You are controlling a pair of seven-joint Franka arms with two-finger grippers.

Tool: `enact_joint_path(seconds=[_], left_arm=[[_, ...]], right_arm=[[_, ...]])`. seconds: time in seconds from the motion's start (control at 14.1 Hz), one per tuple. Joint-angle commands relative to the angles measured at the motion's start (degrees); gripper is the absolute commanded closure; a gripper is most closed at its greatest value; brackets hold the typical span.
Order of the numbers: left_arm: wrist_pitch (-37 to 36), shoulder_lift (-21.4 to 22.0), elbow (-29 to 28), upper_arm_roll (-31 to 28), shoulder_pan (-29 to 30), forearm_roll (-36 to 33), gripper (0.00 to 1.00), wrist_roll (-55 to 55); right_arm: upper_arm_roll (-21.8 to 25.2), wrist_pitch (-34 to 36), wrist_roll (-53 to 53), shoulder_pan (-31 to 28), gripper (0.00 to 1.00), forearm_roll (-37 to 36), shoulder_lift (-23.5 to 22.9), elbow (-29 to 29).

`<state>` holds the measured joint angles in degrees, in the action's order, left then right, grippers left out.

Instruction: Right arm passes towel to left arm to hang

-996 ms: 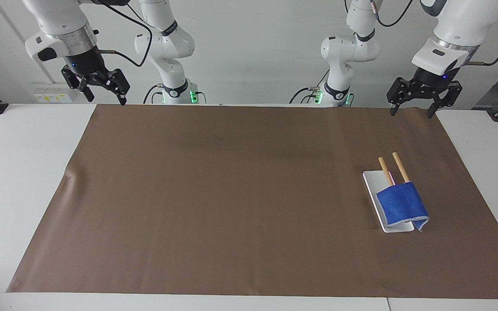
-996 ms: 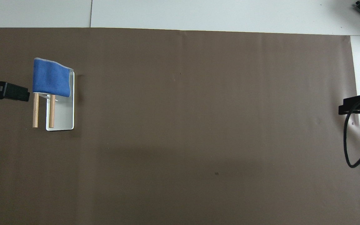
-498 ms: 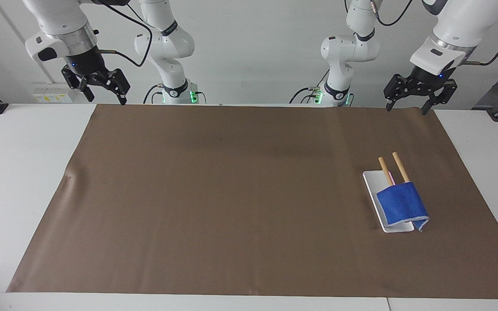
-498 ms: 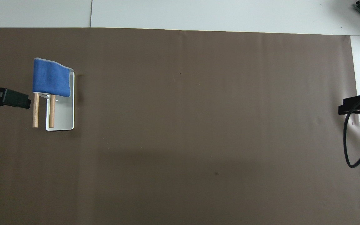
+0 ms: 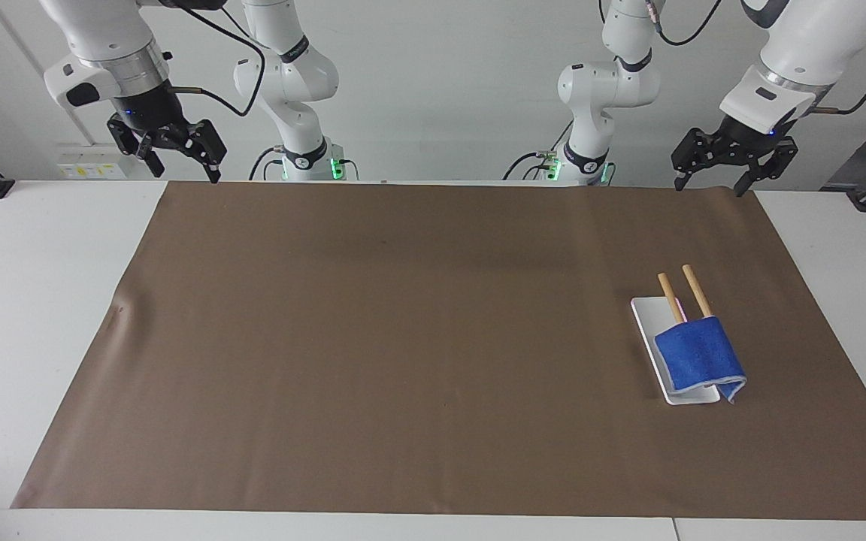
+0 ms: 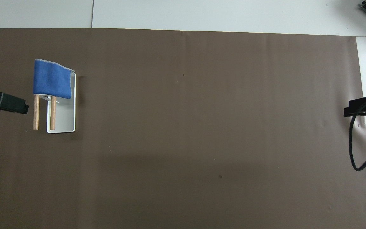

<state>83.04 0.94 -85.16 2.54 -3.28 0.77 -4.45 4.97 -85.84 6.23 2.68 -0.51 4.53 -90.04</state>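
A blue towel [image 5: 699,353] drapes over two wooden rods [image 5: 696,291], well apart from both raised, empty grippers: left gripper [image 5: 707,185] and right gripper [image 5: 181,169], fingers spread.

The towel [image 5: 698,352] is bright-blue terry cloth with a nappy, matt face and pale grey stitched edging. It drapes over two rods [image 5: 696,290] of pale, smooth, unvarnished-looking wood. The rack base [image 6: 64,118] is a white plate with a smooth, slightly glossy finish. The sheet [image 5: 403,338] covering the surface [image 5: 34,300] is brown, matt and faintly creased. The surface itself is white and smooth. Each arm has a glossy white shell, and each hand is matt black.
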Motion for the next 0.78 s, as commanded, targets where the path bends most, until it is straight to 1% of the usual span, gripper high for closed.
enact_joint_path(seconds=[0.0,0.28,0.5,0.71], left_arm=[[-0.3,1.9,-2.1,0.2,0.6,0.5,0.00,-0.9],[-0.2,2.0,-2.3,0.2,0.4,0.2,0.00,-0.8],[1.0,2.0,-2.6,0.4,-0.1,-2.0,0.00,-0.9],[1.0,2.0,-2.6,0.4,0.4,-2.0,0.00,-0.5]], right_arm=[[-0.5,0.1,0.0,-0.2,0.00,-0.6,0.6,-0.5],[-0.6,-0.2,0.0,-0.2,0.00,-0.5,0.7,-0.6],[-0.6,0.0,0.0,-0.2,0.00,-0.5,0.7,-0.6],[-0.6,0.1,0.0,-0.2,0.00,-0.4,0.7,-0.6]])
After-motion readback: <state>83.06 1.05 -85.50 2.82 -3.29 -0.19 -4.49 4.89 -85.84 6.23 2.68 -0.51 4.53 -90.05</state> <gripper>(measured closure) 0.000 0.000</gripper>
